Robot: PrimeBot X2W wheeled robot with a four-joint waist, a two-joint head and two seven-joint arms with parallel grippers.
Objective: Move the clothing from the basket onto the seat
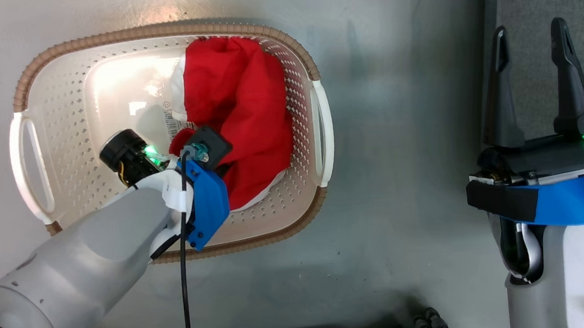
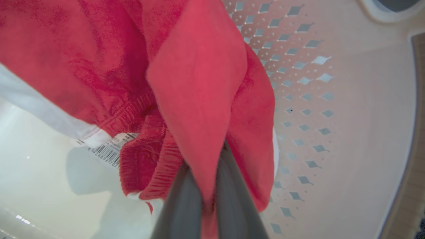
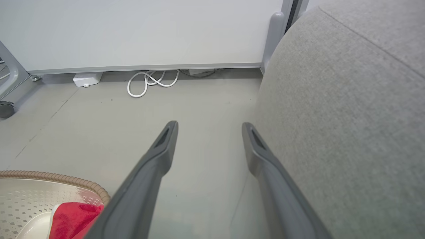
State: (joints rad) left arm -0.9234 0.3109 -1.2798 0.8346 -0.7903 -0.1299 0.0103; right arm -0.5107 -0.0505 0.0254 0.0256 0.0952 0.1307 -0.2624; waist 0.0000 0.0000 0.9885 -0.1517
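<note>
The cream basket (image 1: 62, 128) stands on the floor (image 1: 405, 142) and holds the red clothing (image 1: 239, 106), heaped toward its right side. A barcode label (image 2: 108, 152) shows on the bare bottom beside the heap. The left end effector (image 2: 207, 186) reaches inside the basket, pinched narrow on a fold of the clothing. The right end effector (image 1: 531, 29) hangs wide, holding nothing, beside the grey seat (image 3: 348, 116).

Grey floor (image 3: 199, 109) meets a pale wall panel (image 3: 132, 30), with a looped white cable (image 3: 149, 81) at its base.
</note>
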